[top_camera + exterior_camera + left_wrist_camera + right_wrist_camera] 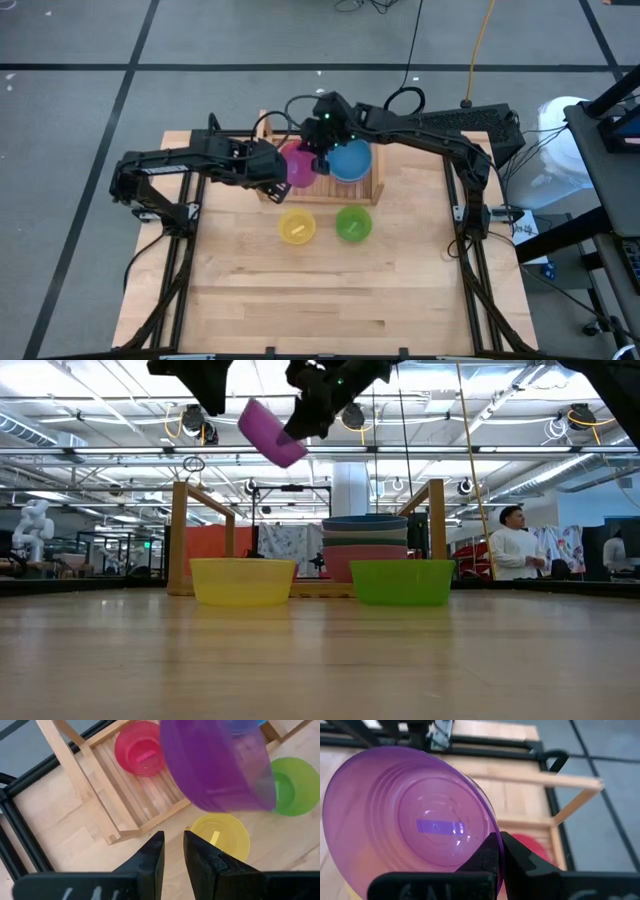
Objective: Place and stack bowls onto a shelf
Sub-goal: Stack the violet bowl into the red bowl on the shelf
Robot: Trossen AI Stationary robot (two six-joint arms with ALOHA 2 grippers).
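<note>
My right gripper point(497, 847) is shut on the purple bowl point(272, 432), which hangs high over the left half of the shelf point(375, 188). Directly below it, a red bowl point(140, 747) sits on the shelf's slats. The shelf's right half carries a stack of bowls with the blue bowl point(350, 160) on top. The yellow bowl point(297, 227) and the light green bowl point(353, 224) stand on the table in front of the shelf. My left gripper point(173, 850) hovers left of the purple bowl, empty, its fingers open by a narrow gap. My right gripper pinches the purple bowl by its rim point(489, 826), one finger inside the bowl and one outside. The fingers come from above and from the table's right side, slanting down. The bowl is lifted clear and tilted, its base point(262, 445) pointing down toward the left.
The shelf's two upright side boards point(180, 535) point(437, 520) stand on either side of the bowls. Bare tabletop point(330, 290) stretches toward the near edge. A person point(515, 555) stands in the room beyond the table.
</note>
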